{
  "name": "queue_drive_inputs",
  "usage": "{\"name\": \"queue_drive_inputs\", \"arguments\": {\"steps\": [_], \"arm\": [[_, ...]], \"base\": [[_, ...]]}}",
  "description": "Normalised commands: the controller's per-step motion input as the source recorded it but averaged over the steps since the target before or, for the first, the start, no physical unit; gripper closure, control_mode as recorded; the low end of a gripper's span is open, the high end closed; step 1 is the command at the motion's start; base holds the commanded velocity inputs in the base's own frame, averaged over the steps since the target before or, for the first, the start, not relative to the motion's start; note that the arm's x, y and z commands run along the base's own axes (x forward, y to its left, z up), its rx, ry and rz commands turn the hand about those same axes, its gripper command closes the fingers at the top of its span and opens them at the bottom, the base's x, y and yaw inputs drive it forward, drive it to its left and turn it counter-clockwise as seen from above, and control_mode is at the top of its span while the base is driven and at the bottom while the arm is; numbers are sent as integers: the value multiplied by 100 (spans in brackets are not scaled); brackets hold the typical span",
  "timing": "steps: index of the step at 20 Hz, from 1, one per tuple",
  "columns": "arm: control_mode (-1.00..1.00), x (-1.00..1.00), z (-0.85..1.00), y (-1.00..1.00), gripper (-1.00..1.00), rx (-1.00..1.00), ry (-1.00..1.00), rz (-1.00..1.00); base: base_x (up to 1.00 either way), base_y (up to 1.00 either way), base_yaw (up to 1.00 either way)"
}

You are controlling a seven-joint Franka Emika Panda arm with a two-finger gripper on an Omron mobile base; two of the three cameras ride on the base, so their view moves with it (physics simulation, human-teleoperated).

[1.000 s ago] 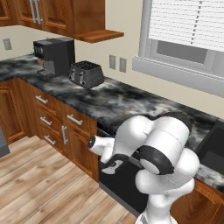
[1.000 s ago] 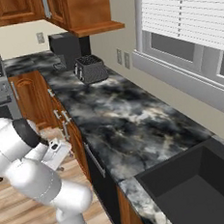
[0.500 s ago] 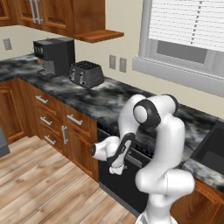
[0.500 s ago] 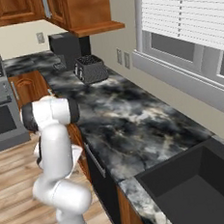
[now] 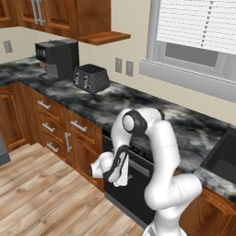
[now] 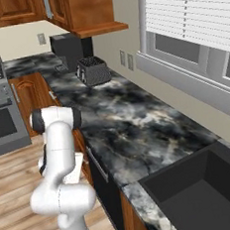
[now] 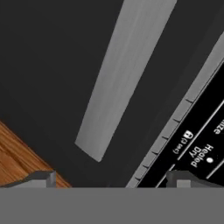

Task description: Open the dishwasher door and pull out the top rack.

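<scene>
Dishwasher door shut, set under the marbled desk, between wooden cabinet fronts. The claw hangs open just in front of it, not touching. The grey bar handle lies dead ahead, its long axis running diagonally across the hand view, slightly left of claw centre. Door: flat black panel, printed control strip alongside.
</scene>
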Motion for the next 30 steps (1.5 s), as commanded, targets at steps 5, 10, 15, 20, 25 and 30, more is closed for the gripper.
{"name": "queue_drive_inputs", "arguments": {"steps": [5, 10, 15, 20, 25, 30], "arm": [[-100, 66, -12, -18, -100, -5, -1, 0], [-100, 74, -41, -27, -100, 0, -1, 0], [-100, 59, -45, -19, -100, 0, -3, 1], [-100, 42, -63, -18, -100, 0, -5, 2], [-100, 43, -25, -30, 100, 0, -11, 0], [-100, 56, -8, -37, 100, 0, -7, 0]], "base": [[0, 0, 0], [0, 0, 0], [0, 0, 0], [0, 0, 0], [0, 0, 0], [0, 0, 0]]}}
